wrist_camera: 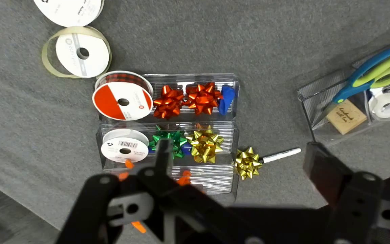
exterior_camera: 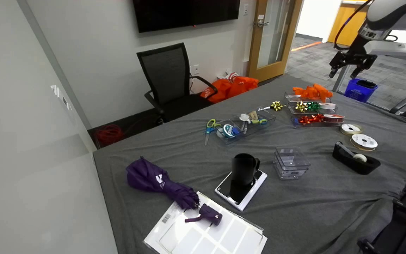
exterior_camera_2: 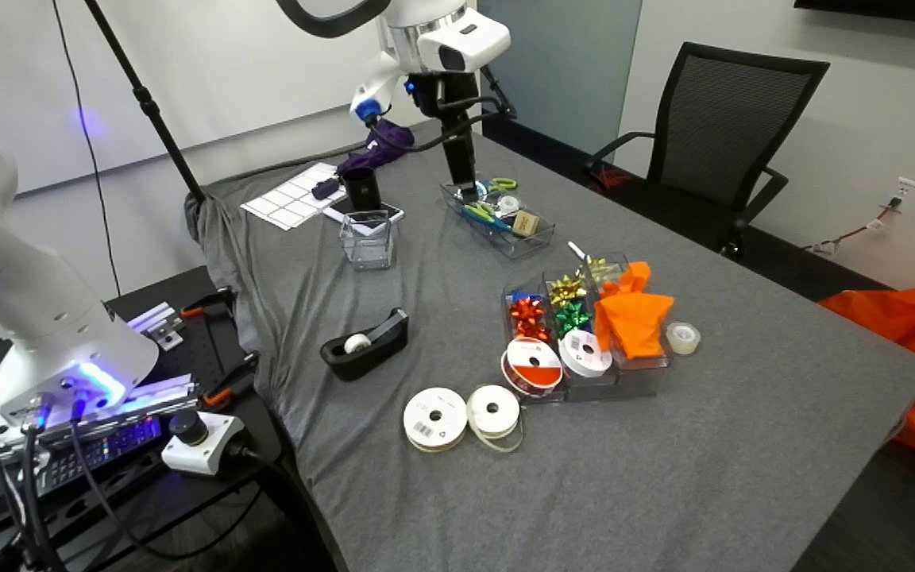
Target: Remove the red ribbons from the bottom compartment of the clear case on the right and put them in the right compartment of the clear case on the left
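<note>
Apparently pre-grasp: gripper [exterior_camera: 343, 75] spread, roughly above stepped case [wrist_camera: 220, 178]; 2 red bows [wrist_camera: 195, 98] in its bottom tier [wrist_camera: 168, 79]. Next: lower, pinch 1.

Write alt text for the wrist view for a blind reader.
Two red bows sit beside a red-and-white spool in the uppermost row, as pictured, of a clear case. The next row holds a white spool, a green bow and a gold bow. The open hand spans the bottom; scissors lie across a second clear case at right.
</note>
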Available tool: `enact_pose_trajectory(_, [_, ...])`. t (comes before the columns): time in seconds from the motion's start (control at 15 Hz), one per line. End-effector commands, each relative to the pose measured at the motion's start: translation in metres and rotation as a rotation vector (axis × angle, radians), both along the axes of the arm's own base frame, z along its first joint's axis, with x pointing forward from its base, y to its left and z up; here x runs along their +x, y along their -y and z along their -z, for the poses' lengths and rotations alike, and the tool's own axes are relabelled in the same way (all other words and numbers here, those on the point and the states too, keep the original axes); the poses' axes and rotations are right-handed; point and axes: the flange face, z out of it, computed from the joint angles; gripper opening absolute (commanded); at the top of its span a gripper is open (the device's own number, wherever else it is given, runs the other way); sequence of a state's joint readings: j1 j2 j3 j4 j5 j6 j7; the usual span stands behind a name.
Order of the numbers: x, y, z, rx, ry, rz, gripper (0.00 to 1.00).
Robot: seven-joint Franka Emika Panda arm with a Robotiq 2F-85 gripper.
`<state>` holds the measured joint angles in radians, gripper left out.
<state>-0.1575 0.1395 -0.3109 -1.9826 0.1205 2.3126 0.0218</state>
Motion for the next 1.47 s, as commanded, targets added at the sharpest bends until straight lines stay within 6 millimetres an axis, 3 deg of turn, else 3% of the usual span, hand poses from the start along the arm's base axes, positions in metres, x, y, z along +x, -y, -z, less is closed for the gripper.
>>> enact_pose_trajectory(0.0, [0.018, 0.006, 0.014, -0.002, -0.001, 0.044, 1.00])
enact_pose_trajectory(0.27, [0.048, 0.018, 0.059, -0.019, -0.010, 0.128, 1.00])
enact_pose_trajectory(0.47, [0.072, 0.027, 0.109, -0.063, -0.058, 0.185, 1.00])
enact_pose_trajectory(0.73, [0.097, 0.033, 0.158, -0.097, -0.137, 0.191, 1.00])
enact_pose_trajectory(1.07, [0.110, 0.044, 0.196, -0.173, -0.189, 0.084, 1.00])
enact_pose_trajectory(1.4, [0.102, 0.064, 0.229, -0.192, -0.200, -0.031, 1.00])
